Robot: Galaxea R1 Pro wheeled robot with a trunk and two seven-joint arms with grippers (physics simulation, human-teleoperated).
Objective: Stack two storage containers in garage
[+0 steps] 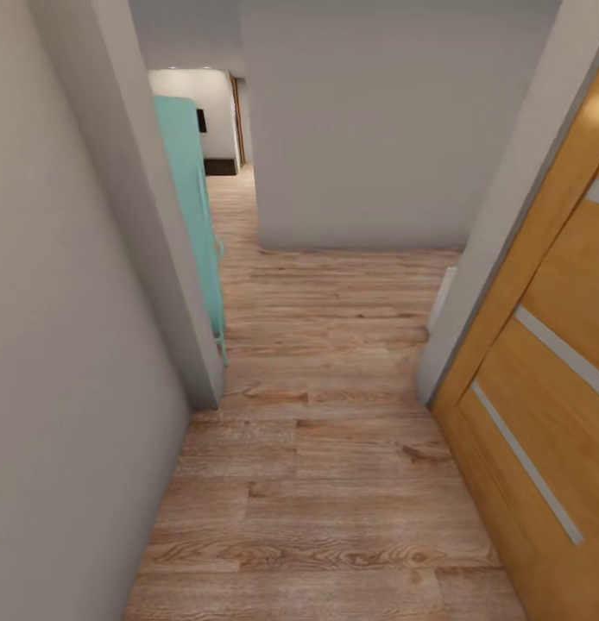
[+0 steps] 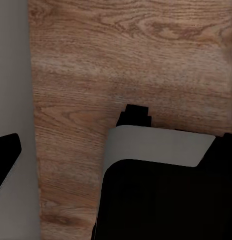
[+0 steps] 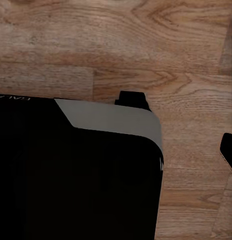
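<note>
The two storage containers and the garage are out of view. I am in a narrow passage with a light wood-plank floor (image 1: 334, 483). Both wrist views look down at these planks. In the left wrist view one dark finger (image 2: 6, 152) of my left gripper pokes in at the picture's edge, over a grey wall beside the planks. In the right wrist view a dark finger (image 3: 229, 152) of my right gripper shows at the edge. Nothing is seen held by either one.
A grey wall (image 1: 75, 362) ends in a corner (image 1: 204, 379) at my left, with a teal piece of furniture behind it. An orange wooden door (image 1: 550, 371) stands at my right. A grey wall (image 1: 377, 129) faces me; the passage (image 1: 235, 198) runs on past its left. My black-and-grey base (image 2: 161, 190) fills the wrist views' lower parts.
</note>
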